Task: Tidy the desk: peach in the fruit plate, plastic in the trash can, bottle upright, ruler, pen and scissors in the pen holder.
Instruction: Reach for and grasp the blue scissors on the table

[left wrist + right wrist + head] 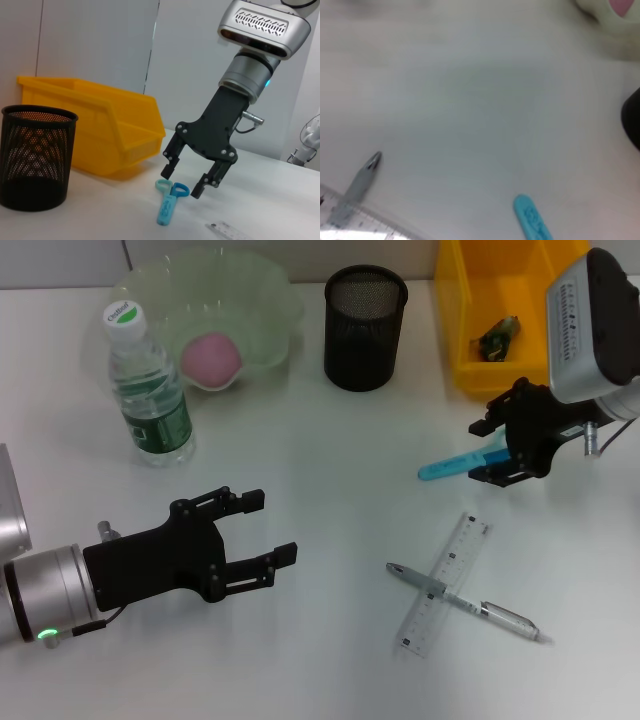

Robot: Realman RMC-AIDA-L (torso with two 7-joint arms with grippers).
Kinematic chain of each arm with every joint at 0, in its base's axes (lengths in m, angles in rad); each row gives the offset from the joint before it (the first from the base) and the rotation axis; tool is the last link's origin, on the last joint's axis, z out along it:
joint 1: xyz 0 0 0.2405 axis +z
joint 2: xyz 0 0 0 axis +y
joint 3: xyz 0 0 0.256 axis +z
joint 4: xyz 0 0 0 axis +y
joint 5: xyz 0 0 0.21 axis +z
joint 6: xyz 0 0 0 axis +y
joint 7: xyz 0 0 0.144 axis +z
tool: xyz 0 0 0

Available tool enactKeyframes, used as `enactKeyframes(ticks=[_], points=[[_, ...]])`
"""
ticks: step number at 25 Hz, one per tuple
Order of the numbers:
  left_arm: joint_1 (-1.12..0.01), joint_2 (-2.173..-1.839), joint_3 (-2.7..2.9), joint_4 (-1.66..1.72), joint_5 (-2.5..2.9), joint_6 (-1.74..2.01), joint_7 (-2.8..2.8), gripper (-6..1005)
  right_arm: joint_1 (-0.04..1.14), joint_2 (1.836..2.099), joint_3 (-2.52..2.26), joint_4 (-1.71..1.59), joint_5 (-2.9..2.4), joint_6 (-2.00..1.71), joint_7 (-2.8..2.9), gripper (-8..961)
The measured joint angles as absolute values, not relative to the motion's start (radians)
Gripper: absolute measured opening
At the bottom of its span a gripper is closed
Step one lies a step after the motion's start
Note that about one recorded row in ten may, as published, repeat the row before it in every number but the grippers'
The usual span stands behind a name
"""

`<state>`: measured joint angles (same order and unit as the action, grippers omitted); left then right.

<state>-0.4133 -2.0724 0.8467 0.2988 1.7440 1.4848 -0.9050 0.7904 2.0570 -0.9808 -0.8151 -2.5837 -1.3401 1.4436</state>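
The blue scissors (458, 465) lie on the white desk, their handles under my right gripper (497, 452). In the left wrist view that gripper (184, 181) is open, its fingertips just above and to either side of the handles of the scissors (167, 204). My left gripper (277, 528) hovers open and empty at the front left. The pink peach (210, 360) rests in the pale green fruit plate (270, 290). The bottle (148, 390) stands upright beside it. The clear ruler (447, 580) lies crossed over the pen (470, 605). The black mesh pen holder (365, 328) stands at the back.
A yellow bin (470, 330) at the back right holds a crumpled wrapper (498, 337). In the left wrist view it (100, 130) stands just behind the pen holder (35, 155). The right wrist view shows the scissors' tip (532, 220) and the pen's tip (367, 170).
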Motion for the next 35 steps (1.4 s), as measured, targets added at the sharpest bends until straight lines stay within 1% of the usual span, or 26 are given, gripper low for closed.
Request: enactKeyframes(ticks=[14, 35], points=[[-0.41, -2.072, 0.847, 0.299, 1.744, 1.486, -0.908, 803, 0.809, 2.062, -0.981, -0.714, -2.574, -1.222, 1.43, 505], [-0.413, -2.069, 0.847, 0.303, 1.732, 1.492, -0.917, 803, 0.815, 2.059, -0.977, -0.669, -2.571, -1.178, 1.426, 473]])
